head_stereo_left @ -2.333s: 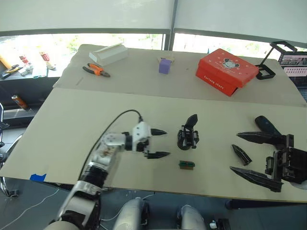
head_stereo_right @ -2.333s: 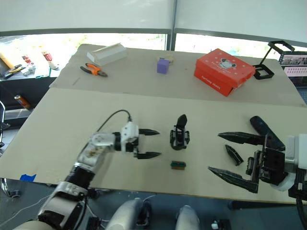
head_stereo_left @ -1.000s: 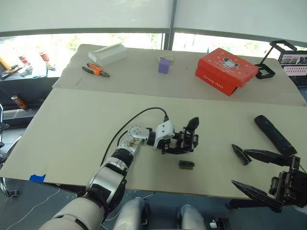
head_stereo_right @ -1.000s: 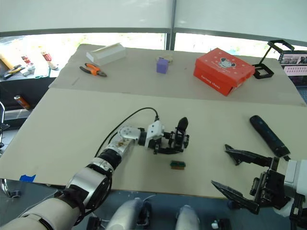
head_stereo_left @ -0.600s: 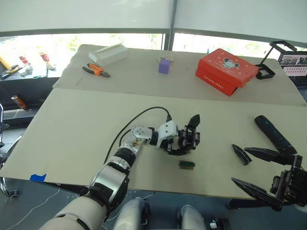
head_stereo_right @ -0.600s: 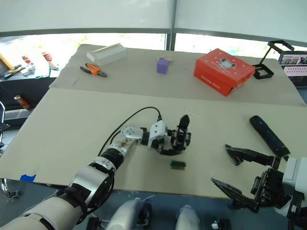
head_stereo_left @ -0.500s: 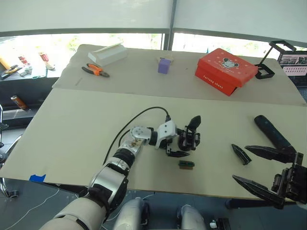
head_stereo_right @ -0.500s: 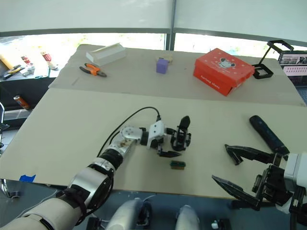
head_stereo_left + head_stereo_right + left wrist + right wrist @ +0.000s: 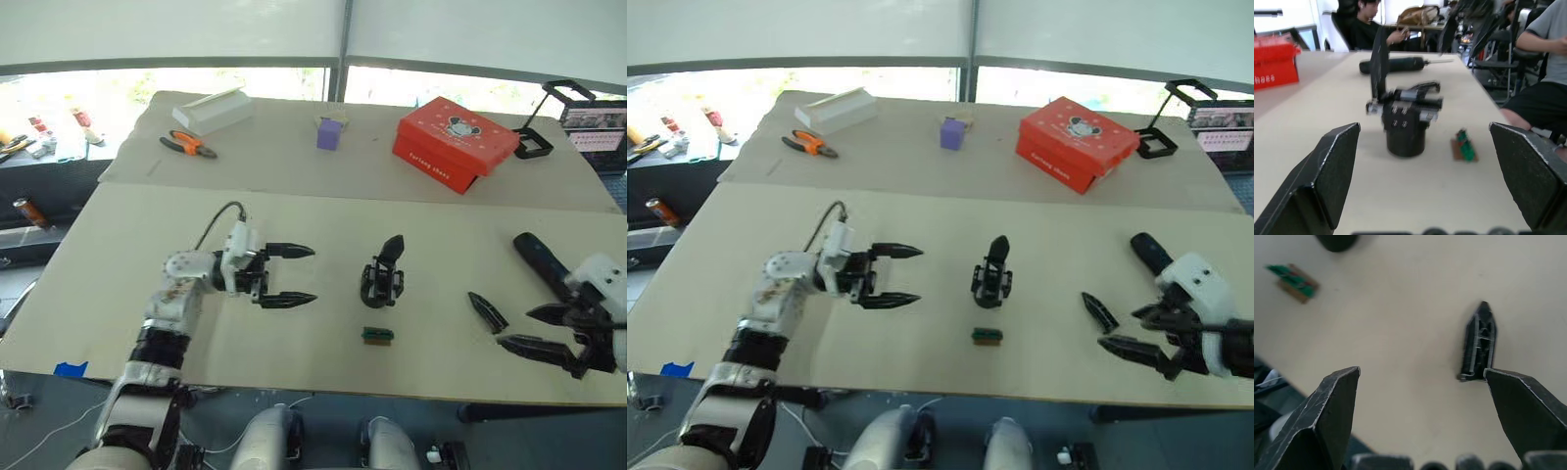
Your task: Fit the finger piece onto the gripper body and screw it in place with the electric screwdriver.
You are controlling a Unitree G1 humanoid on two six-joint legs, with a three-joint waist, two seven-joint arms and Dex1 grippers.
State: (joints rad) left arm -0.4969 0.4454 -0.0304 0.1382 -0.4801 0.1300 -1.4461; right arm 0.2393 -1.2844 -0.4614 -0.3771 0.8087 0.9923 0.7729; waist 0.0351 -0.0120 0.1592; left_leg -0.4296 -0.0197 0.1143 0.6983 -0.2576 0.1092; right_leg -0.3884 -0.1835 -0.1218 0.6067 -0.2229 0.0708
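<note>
I have the gripper body (image 9: 382, 282) standing upright near the middle of the table (image 9: 127, 245), on its rounded base with its one finger pointing up, which leaves the mounting side reachable from above. My left gripper (image 9: 284, 276) sits at its 9 o'clock, well apart from it, fingers spread and holding nothing; its wrist view looks straight at the body, so I judge it lined up to steady the block.

The finger piece (image 9: 487, 312) lies flat on the table at about 4 o'clock from the body, hollow ribbed side up in the right wrist view. My right gripper (image 9: 549, 328) hovers just beside it, at its 4 o'clock, claws wide and empty, with one fingertip (image 9: 1518, 406) close to the piece's blunt end. That reads to me as the approach for picking it up; nothing is grasped yet.

The electric screwdriver (image 9: 535, 257) lies on the table at 3 o'clock from the body, partly behind my right wrist, untouched. A small green-brown block (image 9: 377, 336) lies at the body's 6 o'clock, close by. On the far table an orange-handled pair of pliers (image 9: 186, 145) and a red box (image 9: 453, 157) are out of my way.
</note>
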